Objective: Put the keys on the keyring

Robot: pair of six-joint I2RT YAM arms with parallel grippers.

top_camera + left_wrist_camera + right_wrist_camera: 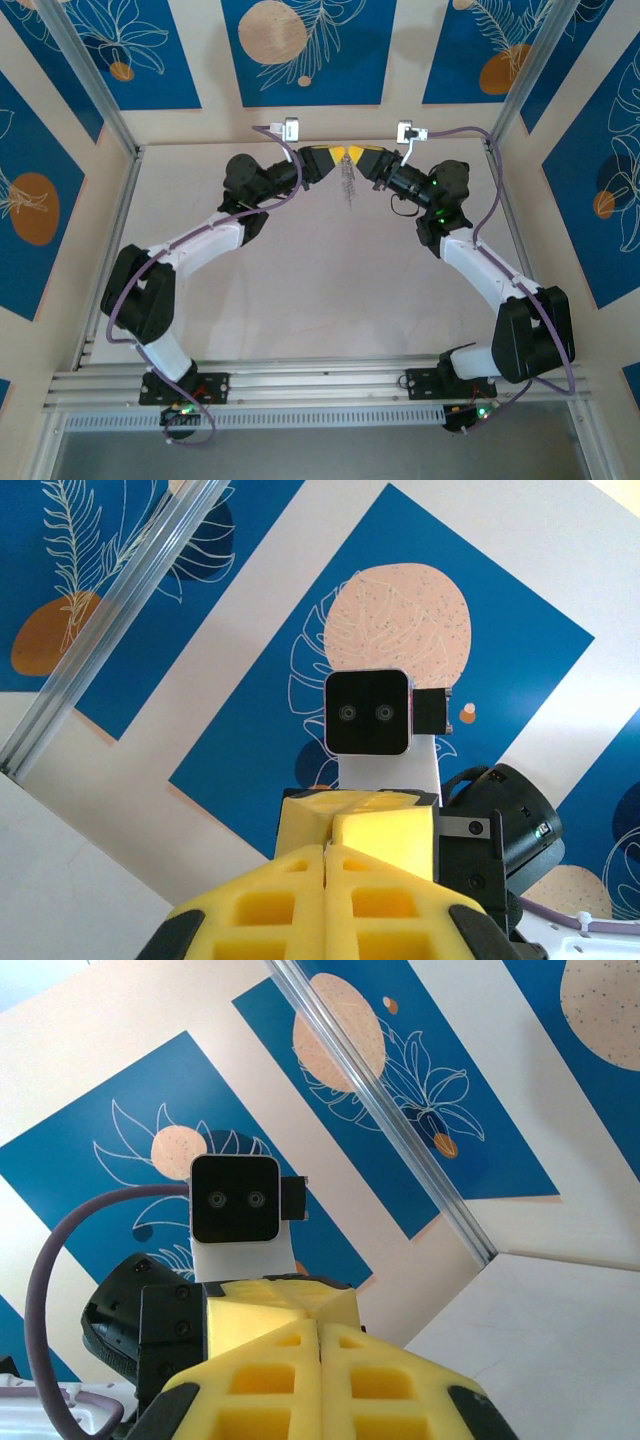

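Near the middle of the far edge of the tabletop (300,300), the left tool (326,161) and right tool (361,159) meet tip to tip, both fully closed. The keyring (348,187) hangs below the tips; which tool grips it cannot be told. Risk: if the 2 tools pull apart, a shallow grip may drop it. No writing is legible.
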